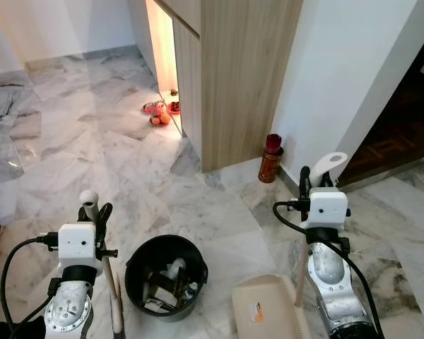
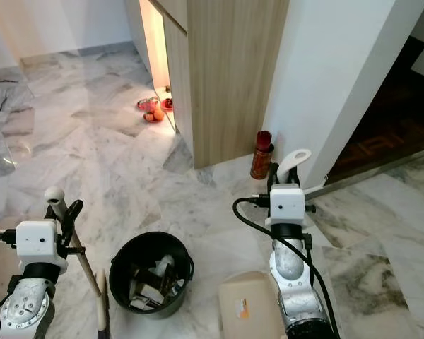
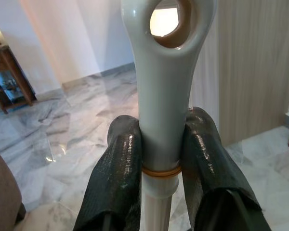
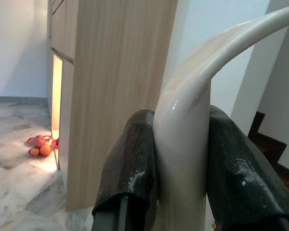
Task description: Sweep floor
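Marble floor (image 1: 92, 155) lies open behind and left of the black bin (image 1: 166, 275), up to the wooden cabinet (image 1: 233, 78). Left gripper (image 3: 156, 159), just left of the bin, is clamped on the pale broom handle (image 3: 166, 86). Right gripper (image 4: 180, 159), to the bin's right, grips the curved cream dustpan handle (image 4: 192, 110); beige dustpan (image 1: 265, 307) sits beside the bin.
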Tool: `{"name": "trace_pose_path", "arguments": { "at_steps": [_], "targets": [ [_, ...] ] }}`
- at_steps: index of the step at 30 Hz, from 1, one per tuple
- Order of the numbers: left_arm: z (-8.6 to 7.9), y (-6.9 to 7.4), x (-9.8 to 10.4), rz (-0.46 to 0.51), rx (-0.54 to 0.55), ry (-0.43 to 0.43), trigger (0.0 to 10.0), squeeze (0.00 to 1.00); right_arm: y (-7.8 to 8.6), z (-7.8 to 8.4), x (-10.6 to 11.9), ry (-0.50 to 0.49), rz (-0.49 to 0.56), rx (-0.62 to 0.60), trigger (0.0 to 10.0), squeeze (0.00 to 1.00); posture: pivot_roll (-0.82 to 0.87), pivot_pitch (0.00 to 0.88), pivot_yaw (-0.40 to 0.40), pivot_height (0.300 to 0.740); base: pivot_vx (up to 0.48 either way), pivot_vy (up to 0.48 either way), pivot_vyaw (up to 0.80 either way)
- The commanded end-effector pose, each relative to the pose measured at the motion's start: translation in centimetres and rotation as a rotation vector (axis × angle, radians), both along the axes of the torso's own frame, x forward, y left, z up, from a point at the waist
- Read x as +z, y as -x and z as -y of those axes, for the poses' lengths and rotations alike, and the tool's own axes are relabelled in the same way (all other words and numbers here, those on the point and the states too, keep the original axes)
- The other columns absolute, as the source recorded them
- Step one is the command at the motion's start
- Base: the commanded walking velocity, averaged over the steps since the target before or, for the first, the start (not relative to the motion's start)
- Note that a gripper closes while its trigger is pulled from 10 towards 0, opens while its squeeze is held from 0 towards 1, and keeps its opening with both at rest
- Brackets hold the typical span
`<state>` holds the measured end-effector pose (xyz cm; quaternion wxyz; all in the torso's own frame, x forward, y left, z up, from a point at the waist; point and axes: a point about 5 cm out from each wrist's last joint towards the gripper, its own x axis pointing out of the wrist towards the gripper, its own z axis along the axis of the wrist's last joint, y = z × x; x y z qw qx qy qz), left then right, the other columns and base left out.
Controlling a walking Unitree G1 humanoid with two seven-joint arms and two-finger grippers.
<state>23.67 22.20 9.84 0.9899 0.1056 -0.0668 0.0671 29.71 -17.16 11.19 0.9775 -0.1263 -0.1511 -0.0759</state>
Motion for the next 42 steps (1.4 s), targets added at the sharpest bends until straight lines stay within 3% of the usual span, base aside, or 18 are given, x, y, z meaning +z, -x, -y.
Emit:
{"name": "trace_pose_path", "arguments": {
  "at_steps": [1, 8, 14, 26, 42],
  "targets": [
    [0.0, -0.2, -0.1, -0.008, -0.017, -0.008, 10.0, 0.00, 0.0, 0.4, 0.7, 0.001, 0.052, -0.016, 10.0, 0.00, 0.08, 0.011, 0.021, 0.740, 0.000, 0.000, 0.00],
    [0.1, -0.2, -0.6, -0.020, -0.016, -0.008, 10.0, 0.00, 0.3, 0.9, 0.6, 0.001, 0.052, -0.023, 10.0, 0.00, 0.07, 0.010, 0.005, 0.740, 0.000, 0.000, 0.00],
    [0.1, 0.0, -0.3, 0.009, 0.012, 0.013, 10.0, 0.00, 0.1, 1.8, -0.1, -0.017, 0.029, -0.100, 10.0, 0.00, 0.06, 0.046, -0.015, 0.740, 0.000, 0.000, 0.00],
    [1.0, 0.1, -0.3, 0.024, 0.006, 0.012, 10.0, 0.00, -0.4, 0.4, 0.2, -0.121, 0.025, -0.058, 10.0, 0.00, 0.04, 0.086, -0.038, 0.740, 0.000, 0.000, 0.00],
    [1.3, 0.2, -0.3, 0.026, -0.006, -0.005, 10.0, 0.00, -0.3, -0.6, -0.1, -0.149, 0.002, -0.008, 10.0, 0.00, 0.04, 0.106, -0.039, 0.740, -0.178, 0.000, 0.00]
  ]
}}
